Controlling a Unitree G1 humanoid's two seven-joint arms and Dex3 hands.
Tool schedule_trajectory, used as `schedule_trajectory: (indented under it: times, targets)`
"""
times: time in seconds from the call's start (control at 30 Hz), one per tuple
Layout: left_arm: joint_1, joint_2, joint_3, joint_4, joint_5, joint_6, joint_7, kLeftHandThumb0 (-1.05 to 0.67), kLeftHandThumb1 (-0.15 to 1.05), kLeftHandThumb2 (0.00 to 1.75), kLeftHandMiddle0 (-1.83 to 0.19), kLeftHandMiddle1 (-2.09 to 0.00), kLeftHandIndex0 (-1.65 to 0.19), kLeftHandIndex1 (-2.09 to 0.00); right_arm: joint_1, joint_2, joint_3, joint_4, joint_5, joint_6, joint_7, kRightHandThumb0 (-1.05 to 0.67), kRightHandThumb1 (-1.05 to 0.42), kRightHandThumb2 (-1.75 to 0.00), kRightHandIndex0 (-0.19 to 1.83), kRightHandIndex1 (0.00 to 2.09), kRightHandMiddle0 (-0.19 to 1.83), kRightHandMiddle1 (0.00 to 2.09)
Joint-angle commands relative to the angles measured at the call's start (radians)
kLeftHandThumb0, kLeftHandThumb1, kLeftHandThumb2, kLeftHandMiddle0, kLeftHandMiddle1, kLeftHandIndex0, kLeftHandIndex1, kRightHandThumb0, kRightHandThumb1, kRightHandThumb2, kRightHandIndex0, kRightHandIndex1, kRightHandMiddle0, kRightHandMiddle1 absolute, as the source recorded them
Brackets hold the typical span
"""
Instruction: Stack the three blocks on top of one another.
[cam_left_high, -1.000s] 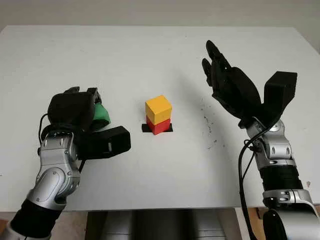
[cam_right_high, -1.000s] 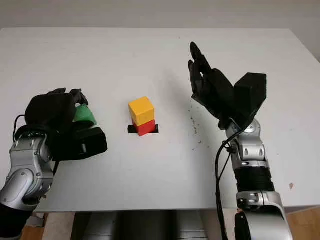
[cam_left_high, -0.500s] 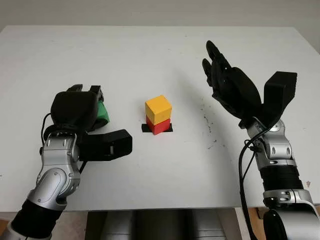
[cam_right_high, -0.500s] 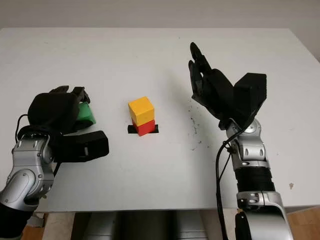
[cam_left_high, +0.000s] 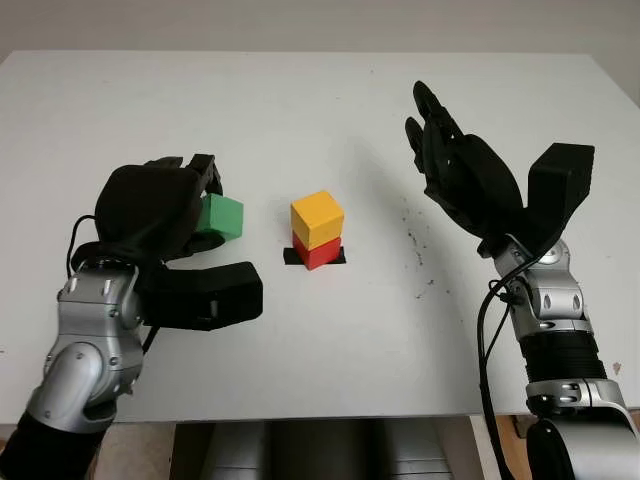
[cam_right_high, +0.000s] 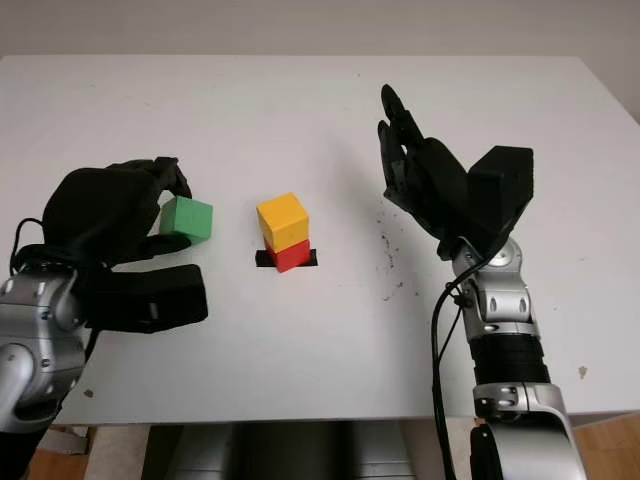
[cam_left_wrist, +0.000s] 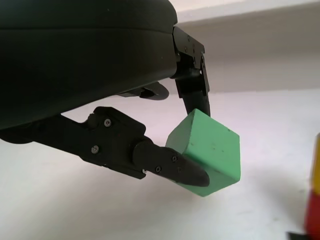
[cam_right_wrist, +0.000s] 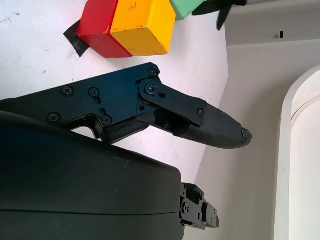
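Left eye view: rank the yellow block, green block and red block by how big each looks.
1. Yellow cube block
2. Green cube block, part hidden by the left hand gripping it
3. Red block, mostly covered by the yellow one

The left robot hand (cam_left_high: 175, 215) grips the green block (cam_left_high: 219, 216) in its fingers, while the right robot hand (cam_left_high: 455, 170) hangs open, raised.

three blocks, two hands, one table

one green block (cam_left_high: 219, 216), one yellow block (cam_left_high: 317, 219) and one red block (cam_left_high: 318, 252) make three blocks, one of each colour. one black tape patch (cam_left_high: 292, 257) lies under the red one. there are two black robot hands, one left hand (cam_left_high: 160, 215) and one right hand (cam_left_high: 462, 175), and one white table (cam_left_high: 300, 110) with a single cluster of dark specks (cam_left_high: 415, 250).
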Motion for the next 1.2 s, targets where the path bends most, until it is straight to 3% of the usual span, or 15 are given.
schedule_trajectory:
  times: [0.0,0.17,0.4,0.7,0.97,1.17]
  targets:
    - [-0.012,0.006,0.048,-0.041,-0.061,-0.008,-0.011,-0.46,1.05,0.15,-0.27,-0.04,-0.17,-1.60,0.002,-0.001,-0.002,-0.020,0.001,-0.008,-0.001,-0.67,-1.05,-0.82,-0.19,0.00,-0.19,0.00]
    - [-0.036,0.016,0.112,-0.052,-0.196,-0.036,0.000,-0.49,1.05,0.15,-0.24,-0.05,-0.17,-1.69,0.006,-0.001,-0.003,-0.027,0.003,-0.001,-0.001,-0.67,-1.05,-0.81,-0.19,0.00,-0.19,0.00]
    - [-0.050,-0.046,0.204,-0.005,-0.474,-0.060,0.076,-0.42,1.04,0.07,-0.24,-0.05,-0.31,-1.41,0.004,-0.002,-0.001,-0.022,-0.001,-0.006,-0.006,-0.68,-1.05,-0.80,-0.19,0.00,-0.19,0.00]
    - [-0.122,-0.085,0.260,0.089,-0.765,-0.042,0.116,-0.42,1.05,0.13,-0.23,-0.06,-0.29,-1.47,0.001,0.003,-0.001,-0.011,0.000,-0.007,-0.006,-0.68,-1.05,-0.80,-0.19,0.00,-0.19,0.00]
    - [-0.199,-0.182,0.194,0.098,-0.813,0.115,0.226,-0.45,1.05,0.13,-0.26,-0.05,-0.36,-1.62,-0.012,0.007,0.005,-0.002,0.001,-0.006,0.001,-0.69,-1.05,-0.80,-0.19,0.00,-0.19,0.00]
    - [-0.205,-0.243,0.152,0.086,-0.837,0.175,0.277,-0.41,1.05,0.16,-0.28,-0.06,-0.31,-1.67,-0.021,0.013,0.011,0.008,-0.007,-0.005,-0.006,-0.69,-1.05,-0.78,-0.19,0.00,-0.19,0.00]
